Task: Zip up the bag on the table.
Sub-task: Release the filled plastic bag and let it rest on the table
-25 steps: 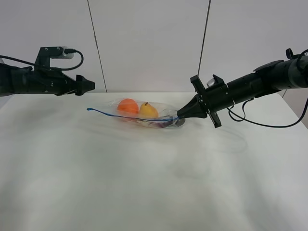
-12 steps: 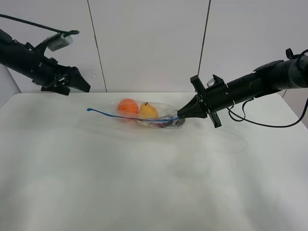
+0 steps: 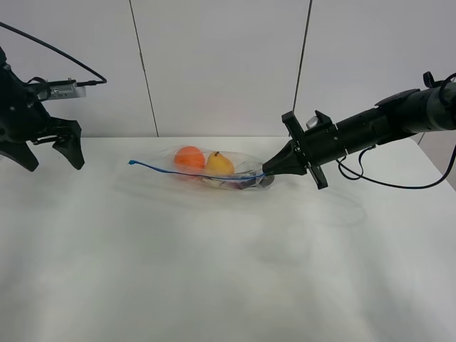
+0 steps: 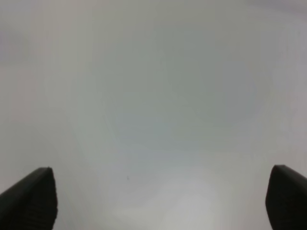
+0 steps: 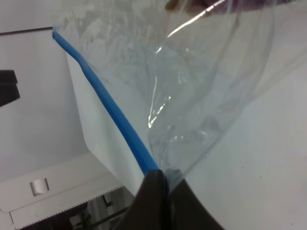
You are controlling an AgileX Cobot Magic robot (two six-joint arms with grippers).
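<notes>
Firmly clamps right gripper [image 3: 265, 172] on the bag's [image 3: 235, 167] zip strip [image 5: 111, 109] end, likely anchoring it; holds left gripper [image 3: 55, 165] splayed, empty.

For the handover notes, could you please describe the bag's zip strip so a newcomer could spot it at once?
On the white table, near its far edge, lies a clear bag. Its zip strip runs leftward from the right tool pinching it, the only thin blue line there.

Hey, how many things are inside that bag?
3 visible: an orange one toward the bag's left end, a yellow one beside it, and a dark one near the right claw. Others may be hidden.
</notes>
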